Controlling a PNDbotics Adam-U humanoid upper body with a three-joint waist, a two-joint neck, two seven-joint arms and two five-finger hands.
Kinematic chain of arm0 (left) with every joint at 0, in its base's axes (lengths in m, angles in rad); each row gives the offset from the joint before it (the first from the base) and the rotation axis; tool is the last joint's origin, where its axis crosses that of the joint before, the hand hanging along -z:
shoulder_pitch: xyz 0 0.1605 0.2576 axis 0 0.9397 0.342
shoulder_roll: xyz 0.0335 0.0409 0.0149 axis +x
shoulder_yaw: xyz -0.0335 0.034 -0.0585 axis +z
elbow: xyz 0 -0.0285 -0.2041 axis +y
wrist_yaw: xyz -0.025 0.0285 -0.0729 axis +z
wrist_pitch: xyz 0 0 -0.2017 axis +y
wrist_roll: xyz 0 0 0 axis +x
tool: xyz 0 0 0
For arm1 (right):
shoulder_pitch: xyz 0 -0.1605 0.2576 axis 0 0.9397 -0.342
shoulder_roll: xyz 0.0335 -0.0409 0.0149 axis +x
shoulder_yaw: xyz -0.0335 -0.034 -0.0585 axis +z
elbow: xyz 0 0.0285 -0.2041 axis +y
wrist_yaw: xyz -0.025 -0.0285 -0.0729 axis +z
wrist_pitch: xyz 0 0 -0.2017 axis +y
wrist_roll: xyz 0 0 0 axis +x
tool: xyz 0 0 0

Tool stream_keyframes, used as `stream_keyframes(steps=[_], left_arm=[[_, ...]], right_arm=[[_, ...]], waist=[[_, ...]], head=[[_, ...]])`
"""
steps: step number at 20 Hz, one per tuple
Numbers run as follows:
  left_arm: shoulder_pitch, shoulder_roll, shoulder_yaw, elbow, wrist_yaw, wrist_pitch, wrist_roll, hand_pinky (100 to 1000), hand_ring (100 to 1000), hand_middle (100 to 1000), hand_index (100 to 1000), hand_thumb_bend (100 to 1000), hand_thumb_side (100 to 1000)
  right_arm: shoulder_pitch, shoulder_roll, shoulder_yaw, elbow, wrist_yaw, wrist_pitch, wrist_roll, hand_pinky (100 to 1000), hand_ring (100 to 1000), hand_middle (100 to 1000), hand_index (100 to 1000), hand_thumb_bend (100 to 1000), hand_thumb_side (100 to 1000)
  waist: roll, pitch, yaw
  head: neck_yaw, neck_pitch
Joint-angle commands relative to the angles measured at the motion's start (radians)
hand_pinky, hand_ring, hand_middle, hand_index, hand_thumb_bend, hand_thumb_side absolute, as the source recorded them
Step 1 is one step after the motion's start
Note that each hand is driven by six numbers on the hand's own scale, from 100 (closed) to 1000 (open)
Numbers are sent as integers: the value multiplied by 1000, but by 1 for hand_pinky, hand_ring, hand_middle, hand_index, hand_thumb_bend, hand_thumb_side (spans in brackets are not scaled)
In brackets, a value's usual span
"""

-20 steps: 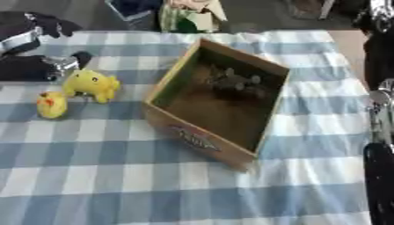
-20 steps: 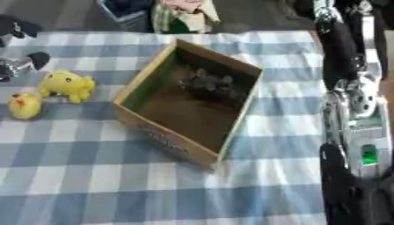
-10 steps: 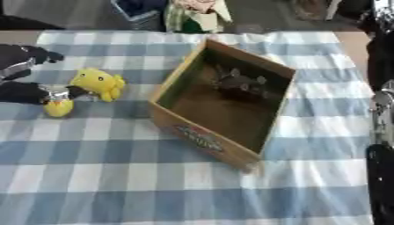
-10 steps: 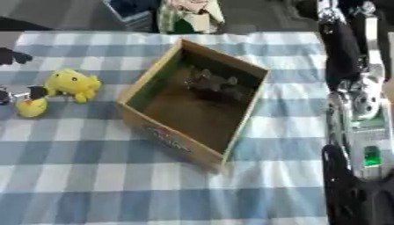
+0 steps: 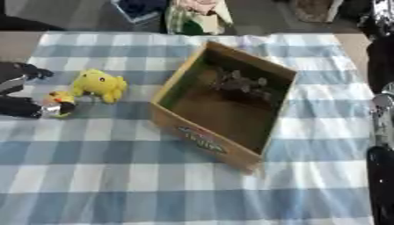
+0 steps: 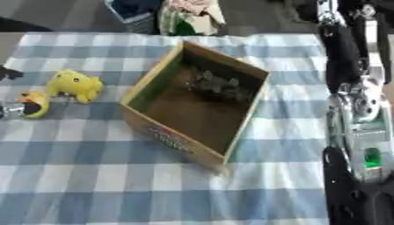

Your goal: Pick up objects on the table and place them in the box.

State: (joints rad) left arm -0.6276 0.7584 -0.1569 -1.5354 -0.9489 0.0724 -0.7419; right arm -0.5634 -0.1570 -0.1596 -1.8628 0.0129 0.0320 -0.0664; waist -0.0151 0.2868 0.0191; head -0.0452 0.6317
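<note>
An open cardboard box (image 5: 206, 143) stands askew mid-table with a dark grey object (image 5: 240, 83) lying in its far end. Left of it sits a yellow plush toy (image 5: 100, 84), and a small yellow toy (image 5: 60, 103) lies just left and nearer. My left hand (image 5: 17, 107) comes in from the left edge, open, its fingers spread. One silver-tipped finger (image 6: 9, 110) touches the small yellow toy's near side and another finger (image 5: 31, 71) stays above it. My right hand (image 6: 346, 52) is raised at the right edge, fingers up, holding nothing.
The table wears a blue-and-white checked cloth (image 5: 115, 184). Beyond its far edge stand a dark bin (image 5: 142, 9) and a green-and-white item (image 5: 196, 17). My right forearm (image 6: 355, 132) fills the right border.
My left hand has come down from the far left corner to the small yellow toy, and one finger now touches it. The toys and box have not moved; the view has shifted slightly.
</note>
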Motion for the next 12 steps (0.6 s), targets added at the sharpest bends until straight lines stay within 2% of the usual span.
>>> stream_keyframes(steps=[1,5,6,12], left_arm=[[-7,41,17,7,-23,6,21,779,905,876,1000,567,1000],[-8,32,17,42,-43,27,65,773,900,868,1000,533,1000],[-9,28,17,53,-44,31,75,767,895,862,1000,491,1000],[-20,9,15,96,-29,48,132,746,879,839,992,420,1000]], right_arm=[[-14,-21,-4,-12,1,1,-1,715,624,450,760,100,543],[-17,-22,-5,-9,-1,0,0,715,624,449,760,100,544],[-18,-23,-6,-8,-2,0,-1,716,624,449,760,100,544],[-22,-26,-10,-3,-4,0,-2,717,625,448,760,100,549]], waist=[[1,-20,-1],[-2,-13,-6],[-3,-11,-8],[-7,-1,-12]], head=[[5,-12],[11,-20],[12,-22],[15,-28]])
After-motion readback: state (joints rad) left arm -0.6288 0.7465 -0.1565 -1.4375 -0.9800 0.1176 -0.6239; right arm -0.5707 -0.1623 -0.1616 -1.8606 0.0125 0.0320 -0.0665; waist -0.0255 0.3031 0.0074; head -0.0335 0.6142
